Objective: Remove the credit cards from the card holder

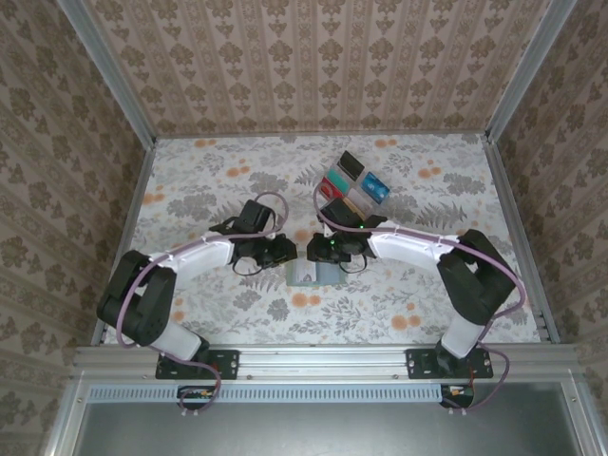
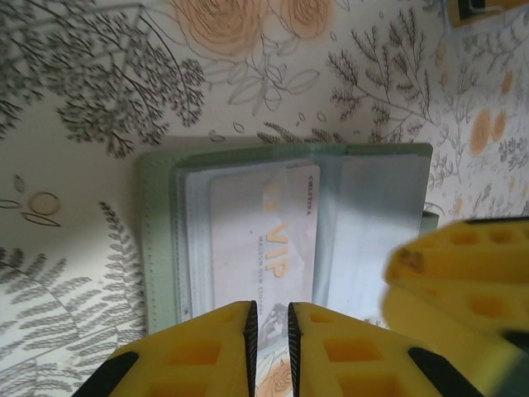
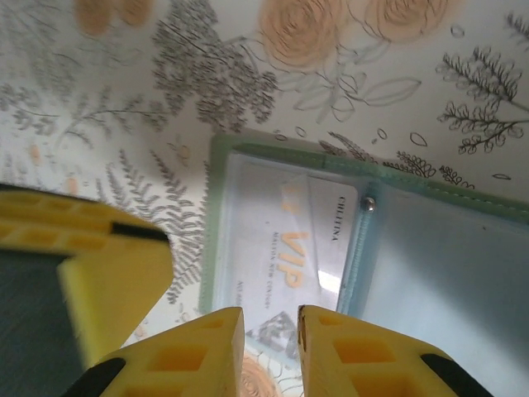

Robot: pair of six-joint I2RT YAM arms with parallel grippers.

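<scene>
The sage-green card holder lies open on the floral table between both grippers. A whitish VIP credit card sits in its clear left pocket, its lower end poking past the holder's edge toward the jaws. My left gripper hovers over that end, its jaws a narrow slit apart with nothing clamped. My right gripper stands open a little wider over the same card, beside the holder's spine. In the top view the left gripper and right gripper nearly meet.
Several other cards, among them black, teal, blue and red ones, lie in a cluster on the table behind the right arm. Patterned walls close in the table on three sides. The right gripper's yellow finger crowds the left wrist view.
</scene>
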